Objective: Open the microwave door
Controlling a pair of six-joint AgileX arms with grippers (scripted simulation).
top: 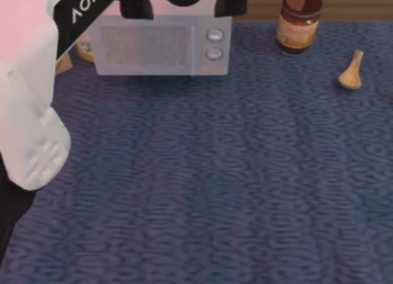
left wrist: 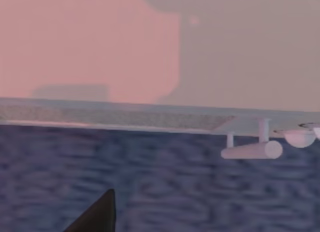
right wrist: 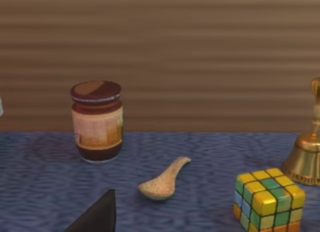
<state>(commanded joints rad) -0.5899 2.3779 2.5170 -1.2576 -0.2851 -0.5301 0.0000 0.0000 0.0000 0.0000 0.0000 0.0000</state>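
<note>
Blue rippled cloth is covering the table [top: 202,192], with brown slatted panelling behind it. The large white boxy microwave [top: 163,48] is standing at the far edge, left of centre, and serves as the landmark for this report.

Findings:

1. The flat white microwave door with the grey mesh window [top: 146,46] is lying flush with the front, so it is judged shut. 2 round silver-grey knobs [top: 215,43] are sitting on the narrow panel to the door's right.
2. The left wrist view is showing the door edge-on, with a short white bar handle [left wrist: 252,150] standing off it on 2 posts beside the knobs. The handle is presumably the grasp point, which would explain the camera's high, close line.
3. The left arm, a white casing with a black lettered band, is reaching from the near left toward the microwave. The left gripper [top: 175,3] is hanging over the microwave's top; whether its fingers are apart or together cannot be told.
4. The right gripper is not appearing from above; only a dark tip is showing in its own camera. It is judged parked.
5. Right of the microwave, well apart, a brown-lidded glass jar [top: 298,21] and a beige spoon [top: 351,72] are resting. A multicoloured cube [right wrist: 267,199] and a brass bell [right wrist: 307,152] are appearing only in the right wrist view.
</note>
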